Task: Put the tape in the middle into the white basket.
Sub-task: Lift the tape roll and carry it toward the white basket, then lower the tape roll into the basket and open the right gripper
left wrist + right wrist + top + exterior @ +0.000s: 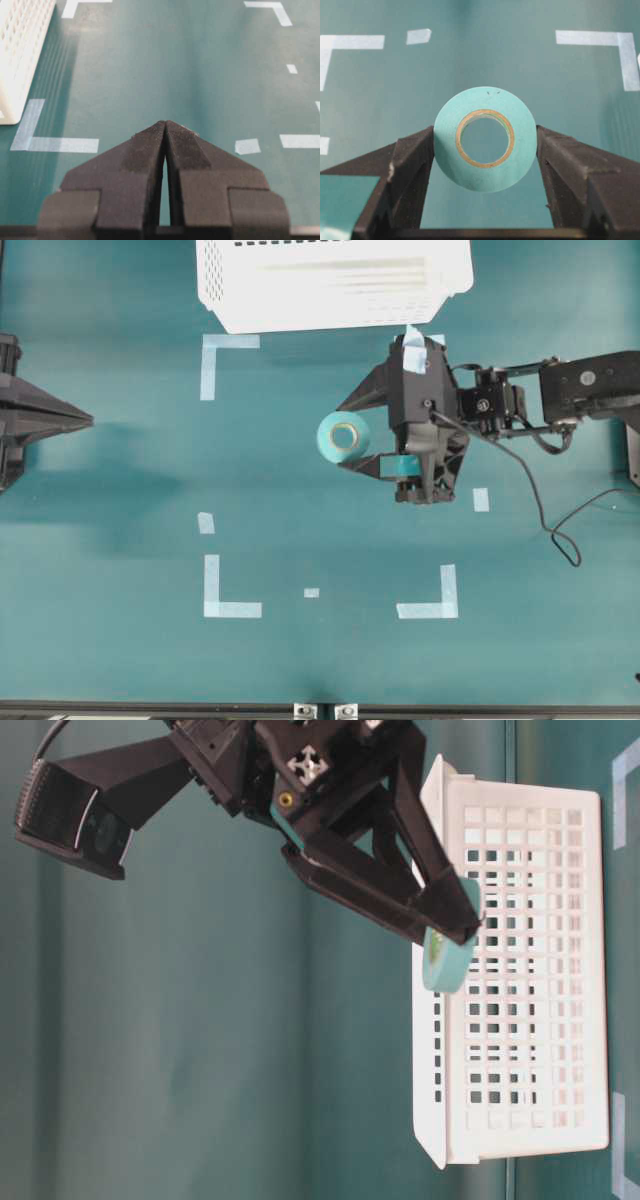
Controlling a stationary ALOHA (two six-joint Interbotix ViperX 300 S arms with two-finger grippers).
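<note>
Left gripper (pixel 165 131) pinched closed on nothing, parked far left of the white basket (pixel 330 285). Tape (pixel 344 436) clamped edgewise in right gripper (pixel 352 435), lifted, short of the basket. Could slip from thin contact, or clip the rim.

The basket (pixel 335 282) is being seen at the top centre of the overhead frame. The tape (pixel 343 436) is being held mid-frame, below the basket, at the left tip of the right gripper (pixel 346 436). The left gripper (pixel 85 421) is being kept at the left edge.
</note>
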